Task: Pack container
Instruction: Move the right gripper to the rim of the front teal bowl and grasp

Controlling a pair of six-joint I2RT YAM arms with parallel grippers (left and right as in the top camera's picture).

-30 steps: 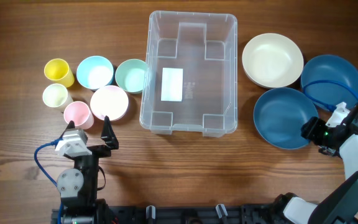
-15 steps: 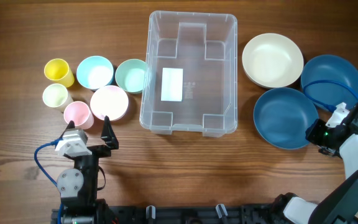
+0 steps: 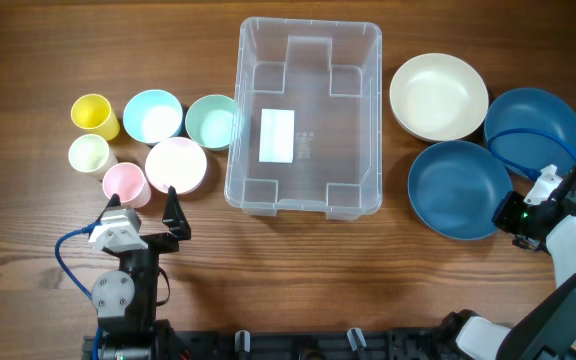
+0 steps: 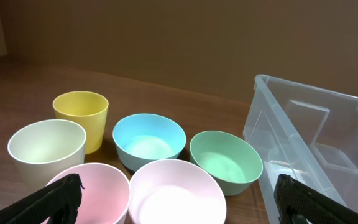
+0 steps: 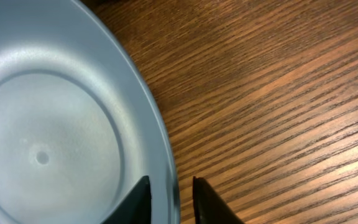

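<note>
The container (image 3: 236,130), a large clear bin with a white label on its floor, stands empty at the table's middle; its far left corner shows in the left wrist view (image 4: 278,124). My right gripper (image 3: 508,212) sits at the near-right edge of a dark blue bowl (image 3: 453,185). In the right wrist view its fingers (image 5: 171,196) straddle that bowl's rim (image 5: 160,143), one inside and one outside, closed in on it. My left gripper (image 3: 143,200) stands open just in front of the pink cup (image 4: 98,186) and pale pink bowl (image 4: 179,193), holding nothing.
Left of the bin stand a yellow cup (image 3: 93,113), a cream cup (image 3: 90,153), a light blue bowl (image 3: 152,115) and a green bowl (image 3: 211,120). Right of it lie a cream bowl (image 3: 438,95) and a second dark blue bowl (image 3: 533,125).
My right gripper's fingers have closed in on the blue bowl's rim. The left arm has not moved.
</note>
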